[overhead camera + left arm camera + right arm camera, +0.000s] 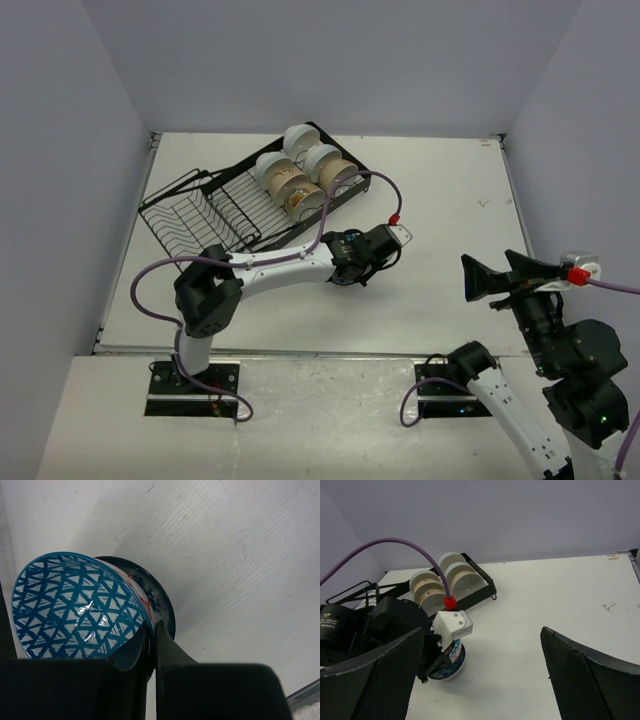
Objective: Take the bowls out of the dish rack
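Pinches blue-patterned bowl by its rim in left end effector, mid-frame in top view, tilted, low over bench, off dish rack, probably for set-down. Leaves other bowls racked, upper centre. Holds right end effector spread, lower right.

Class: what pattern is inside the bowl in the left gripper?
The bowl shows a blue triangle lattice on white, best in the left wrist view.

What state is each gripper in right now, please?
Left gripper: shut on the rim of the blue-patterned bowl.
Right gripper: open, holding nothing.
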Tool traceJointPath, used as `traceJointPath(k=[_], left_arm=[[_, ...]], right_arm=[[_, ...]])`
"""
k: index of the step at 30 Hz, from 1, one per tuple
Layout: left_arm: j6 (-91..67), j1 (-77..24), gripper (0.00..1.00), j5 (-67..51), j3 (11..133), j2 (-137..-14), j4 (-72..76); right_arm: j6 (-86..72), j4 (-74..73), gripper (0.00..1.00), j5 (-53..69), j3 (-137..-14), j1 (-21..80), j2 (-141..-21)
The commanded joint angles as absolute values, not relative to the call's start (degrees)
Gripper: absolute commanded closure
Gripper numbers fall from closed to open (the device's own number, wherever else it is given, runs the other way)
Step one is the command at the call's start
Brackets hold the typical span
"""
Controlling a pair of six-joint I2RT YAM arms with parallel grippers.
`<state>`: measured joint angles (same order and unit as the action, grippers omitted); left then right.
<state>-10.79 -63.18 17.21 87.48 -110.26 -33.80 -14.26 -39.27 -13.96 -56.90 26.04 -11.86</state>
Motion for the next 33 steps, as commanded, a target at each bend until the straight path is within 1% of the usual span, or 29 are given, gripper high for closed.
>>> traceJointPath(k=[1,14,15,17,18,20,21,28,33], left_arm=[[-9.93,-63.98,1.0,20.65,86.66,-110.57,-31.81],[-11.25,-64.6,1.0,20.74,85.34,-111.53,-31.55],[-11.42,-64.6,0.96,20.92,85.25,-111.53,-31.64],[-11.51,-64.6,0.84,20.92,85.17,-111.36,-31.55],[-11.51,-64.6,0.72,21.0,85.08,-111.27,-31.55],[-11.6,-64.69,0.64,21.27,85.25,-110.57,-31.55],[-11.86,-64.69,0.56,21.53,85.25,-110.31,-31.55],[-12.74,-64.77,0.46,22.24,85.69,-106.44,-31.73],[-12.74,-64.69,0.4,21.97,86.04,-106.0,-31.64]], right_arm=[[-13.18,-37.97,0.01,-13.36,-56.6,26.28,-11.25],[-12.92,-37.18,0.01,-12.75,-55.99,26.28,-11.25],[-13.01,-37.18,0.01,-12.74,-56.07,26.28,-11.16],[-13.01,-37.09,0.01,-12.66,-55.81,26.28,-11.16],[-13.01,-37.09,0.01,-12.66,-55.72,26.19,-10.99],[-12.92,-37.0,0.01,-12.66,-55.64,26.28,-10.99],[-12.92,-37.0,0.01,-12.66,-55.63,26.28,-10.99],[-12.92,-36.48,0.01,-12.39,-55.28,26.19,-11.16],[-13.01,-36.39,0.01,-12.22,-55.28,26.28,-11.16]])
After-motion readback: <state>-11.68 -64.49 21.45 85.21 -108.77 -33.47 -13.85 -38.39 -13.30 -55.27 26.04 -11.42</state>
